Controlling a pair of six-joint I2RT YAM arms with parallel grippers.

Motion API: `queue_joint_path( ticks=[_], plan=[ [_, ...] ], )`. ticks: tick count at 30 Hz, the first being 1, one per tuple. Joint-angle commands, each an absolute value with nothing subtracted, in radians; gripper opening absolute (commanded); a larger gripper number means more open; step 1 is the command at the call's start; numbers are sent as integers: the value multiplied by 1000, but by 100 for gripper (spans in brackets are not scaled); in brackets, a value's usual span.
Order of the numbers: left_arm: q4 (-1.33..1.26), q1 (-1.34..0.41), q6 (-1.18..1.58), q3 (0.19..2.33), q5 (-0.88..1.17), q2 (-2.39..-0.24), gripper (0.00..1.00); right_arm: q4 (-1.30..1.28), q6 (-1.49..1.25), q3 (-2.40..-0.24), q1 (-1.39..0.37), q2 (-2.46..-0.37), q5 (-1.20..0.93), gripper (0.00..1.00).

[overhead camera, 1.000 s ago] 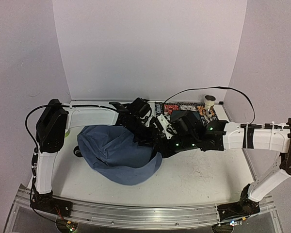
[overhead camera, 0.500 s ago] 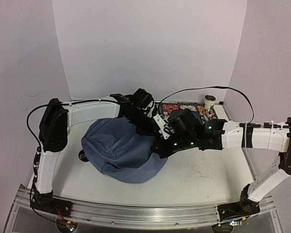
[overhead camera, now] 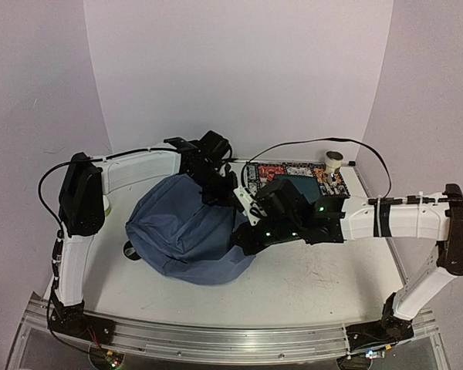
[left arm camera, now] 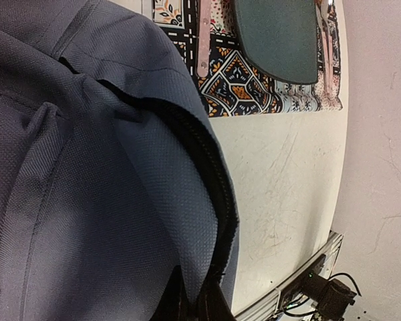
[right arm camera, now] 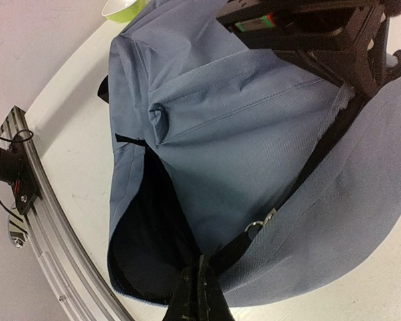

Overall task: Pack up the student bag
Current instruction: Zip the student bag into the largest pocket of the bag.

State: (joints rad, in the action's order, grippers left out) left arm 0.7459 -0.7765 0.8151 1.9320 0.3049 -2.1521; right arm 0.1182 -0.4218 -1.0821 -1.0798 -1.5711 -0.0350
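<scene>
Slate-blue student bag; left claw pinching zipper edge; right claw closed, seemingly on strap.

The bag fills the left middle of the table, and both arms reach over it: the left gripper pinches its far edge, the right gripper its right edge. Just left of the right gripper the bag gapes dark. A mat with a pouch and a roll take the far right. The near right is bare table.
</scene>
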Motion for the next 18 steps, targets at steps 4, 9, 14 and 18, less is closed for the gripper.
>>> queue_joint_path(
  ticks=[4,9,14,18],
  plan=[
    [537,-655,826,2037,-20,-2110,0,27,-472,-1092,-1195,-1491,-139,0],
    [511,-666,788,2003,77,-2101,8,-14,-534,-1101,-1182,-1481,-7,0],
    [494,-696,719,1892,96,-2033,24,-26,-565,-1122,-1140,-1488,-12,12],
    [468,-707,693,1772,104,-1962,36,-37,-566,-1168,-1120,-1515,-46,19]
  ],
)
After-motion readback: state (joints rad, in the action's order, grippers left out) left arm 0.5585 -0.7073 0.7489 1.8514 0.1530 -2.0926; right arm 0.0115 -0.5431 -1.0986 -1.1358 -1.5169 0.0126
